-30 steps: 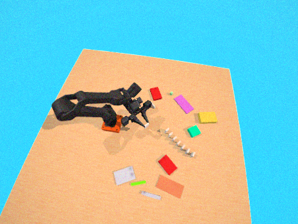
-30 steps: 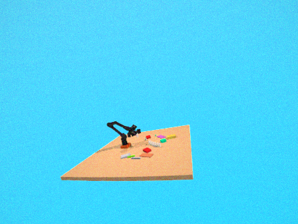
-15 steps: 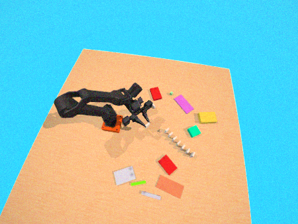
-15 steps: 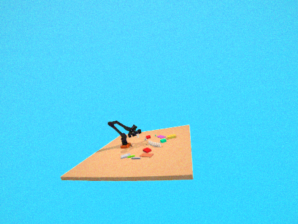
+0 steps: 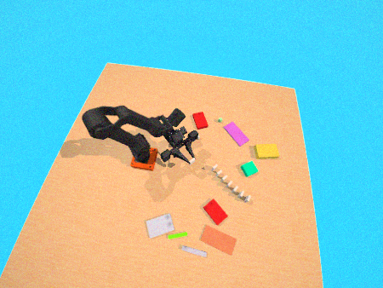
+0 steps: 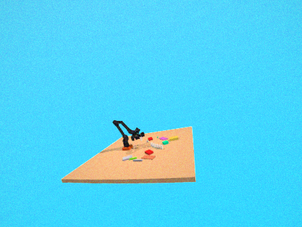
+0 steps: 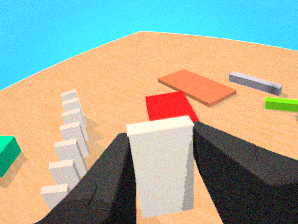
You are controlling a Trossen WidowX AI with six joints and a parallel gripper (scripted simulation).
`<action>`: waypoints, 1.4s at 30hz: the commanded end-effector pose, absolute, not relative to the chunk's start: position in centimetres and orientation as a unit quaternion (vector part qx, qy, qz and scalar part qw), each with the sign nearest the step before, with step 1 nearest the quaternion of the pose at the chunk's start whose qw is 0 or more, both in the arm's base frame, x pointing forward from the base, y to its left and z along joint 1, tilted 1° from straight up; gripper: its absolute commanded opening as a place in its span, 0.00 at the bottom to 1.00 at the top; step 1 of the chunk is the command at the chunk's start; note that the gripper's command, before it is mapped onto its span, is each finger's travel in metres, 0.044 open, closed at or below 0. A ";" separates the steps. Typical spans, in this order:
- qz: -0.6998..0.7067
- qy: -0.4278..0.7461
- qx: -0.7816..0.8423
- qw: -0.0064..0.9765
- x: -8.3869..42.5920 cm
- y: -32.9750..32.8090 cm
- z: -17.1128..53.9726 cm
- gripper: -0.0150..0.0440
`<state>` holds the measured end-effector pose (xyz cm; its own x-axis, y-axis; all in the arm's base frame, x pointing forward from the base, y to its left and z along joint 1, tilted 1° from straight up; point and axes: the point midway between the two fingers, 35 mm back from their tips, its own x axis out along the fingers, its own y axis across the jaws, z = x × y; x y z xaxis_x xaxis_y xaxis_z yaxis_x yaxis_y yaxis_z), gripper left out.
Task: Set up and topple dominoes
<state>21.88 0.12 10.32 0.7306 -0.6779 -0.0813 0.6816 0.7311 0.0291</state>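
My gripper [image 5: 191,160] [image 7: 160,136] is shut on a white domino [image 7: 162,172], held upright between the fingertips and raised above the table. In the top view it is left of the near-arm end of the standing row. Several white dominoes stand upright in a diagonal row, from the near-arm end domino [image 5: 214,168] to the far end domino [image 5: 248,198]. In the wrist view the row is at the left, with one domino [image 7: 68,150] in its middle. A small pale thing [image 5: 197,137] shows beside the gripper's body, too small to identify.
A green block [image 5: 249,169] [image 7: 6,152] lies right of the row, a yellow block [image 5: 266,151] and a purple plate [image 5: 236,134] beyond. A red block [image 5: 215,211] [image 7: 170,106] and an orange plate [image 5: 218,239] lie on the row's near side. Another red block [image 5: 200,120] lies behind the gripper.
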 end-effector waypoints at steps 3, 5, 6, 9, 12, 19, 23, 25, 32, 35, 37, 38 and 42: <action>-0.366 0.036 0.023 0.930 22.0 0.1 9.1 0.44; -0.366 0.036 0.024 0.930 22.0 0.1 8.8 0.44; -0.366 0.036 0.024 0.929 22.1 0.2 8.6 0.44; -0.367 0.036 0.025 0.929 22.2 0.2 8.2 0.44; -0.367 0.036 0.026 0.929 22.2 0.2 7.7 0.44; -0.367 0.036 0.027 0.929 22.3 0.2 6.7 0.44; -0.368 0.036 0.028 0.929 22.3 0.2 6.1 0.44; -0.368 0.035 0.029 0.929 22.3 0.1 5.8 0.44; -0.368 0.035 0.031 0.929 22.2 0.0 4.9 0.44; -0.369 0.035 0.031 0.928 22.2 -0.1 4.5 0.44; -0.369 0.035 0.032 0.928 22.1 -0.2 4.3 0.44; -0.369 0.035 0.032 0.928 22.1 -0.2 4.2 0.44; -0.369 0.035 0.033 0.928 22.0 -0.4 3.7 0.44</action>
